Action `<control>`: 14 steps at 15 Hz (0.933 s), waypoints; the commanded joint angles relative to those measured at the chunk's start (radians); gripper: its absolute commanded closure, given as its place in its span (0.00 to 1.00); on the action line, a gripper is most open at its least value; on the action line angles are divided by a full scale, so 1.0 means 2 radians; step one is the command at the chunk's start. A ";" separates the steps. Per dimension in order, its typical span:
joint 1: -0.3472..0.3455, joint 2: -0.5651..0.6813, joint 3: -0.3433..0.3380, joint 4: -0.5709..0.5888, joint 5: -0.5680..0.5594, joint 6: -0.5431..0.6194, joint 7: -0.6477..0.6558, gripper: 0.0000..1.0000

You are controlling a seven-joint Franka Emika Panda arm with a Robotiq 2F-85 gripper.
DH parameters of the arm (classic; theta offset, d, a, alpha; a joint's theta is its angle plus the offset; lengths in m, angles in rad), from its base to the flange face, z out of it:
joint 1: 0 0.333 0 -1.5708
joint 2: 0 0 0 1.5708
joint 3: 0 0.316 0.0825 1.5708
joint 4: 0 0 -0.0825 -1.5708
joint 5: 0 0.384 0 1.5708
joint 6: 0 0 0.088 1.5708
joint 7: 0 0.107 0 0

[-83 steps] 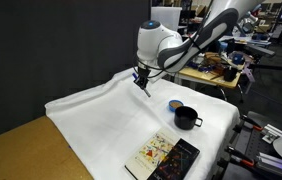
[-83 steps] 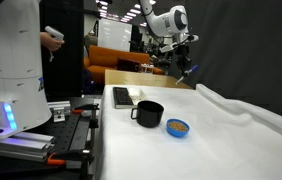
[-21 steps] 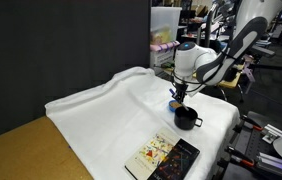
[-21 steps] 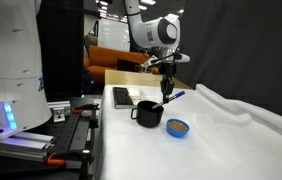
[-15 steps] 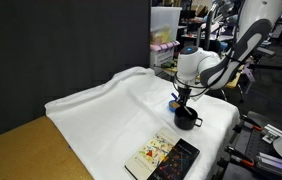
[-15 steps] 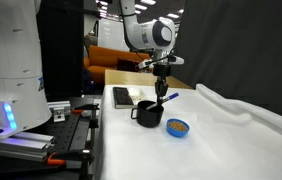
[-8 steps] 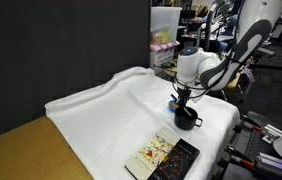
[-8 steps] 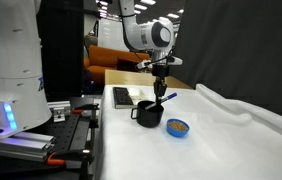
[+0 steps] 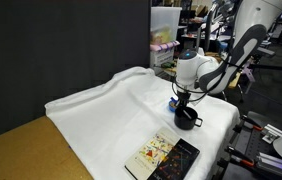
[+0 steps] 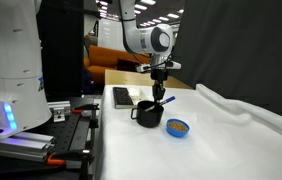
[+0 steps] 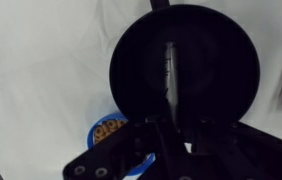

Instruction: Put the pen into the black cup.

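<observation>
where an exterior view is read from its left edge, a white machine housing (image 10: pixel 11 60) with blue lights stands off the table. the white cloth (image 10: pixel 231 120) covering the table begins just to its right. next on the cloth comes the black cup (image 10: pixel 148 114), upright, with its handle turned to the left. over the right part of its mouth hangs the gripper (image 10: pixel 160 98), pointing straight down, its claw drawn narrow and clamped on the pen (image 10: pixel 169 99). the pen is tilted: its bluish upper end sticks out to the right of the fingers and its lower end points at the cup's opening. whether the tip has crossed the rim cannot be told. right of the cup, near but not touching it, lies a blue bowl with small brown pieces in it. further right the cloth rises in folds.

in an exterior view taken from another side, a colourful book (image 9: pixel 156 150) and a black slab (image 9: pixel 183 158) lie side by side at the cloth's near edge. the cup (image 9: pixel 187 120) sits just behind them, with the gripper (image 9: pixel 182 101) directly above it. the pen shows there as a pale stick.

in the wrist view the blue bowl (image 11: pixel 106 130) shows at lower left, just beside the cup's outline. the cup (image 11: pixel 216 75) fills the middle as a dark round. the pen (image 11: pixel 168 70) appears as a thin pale line running up from the fingers across the dark interior.
</observation>
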 commanded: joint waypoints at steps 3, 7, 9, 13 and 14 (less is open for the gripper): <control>-0.001 0.007 -0.002 0.003 0.012 0.016 -0.014 0.96; 0.005 0.001 -0.006 0.000 0.006 0.002 -0.004 0.84; 0.005 0.001 -0.006 0.000 0.006 0.002 -0.004 0.84; 0.005 0.001 -0.006 0.000 0.006 0.002 -0.004 0.84; 0.005 0.001 -0.006 0.000 0.006 0.002 -0.004 0.84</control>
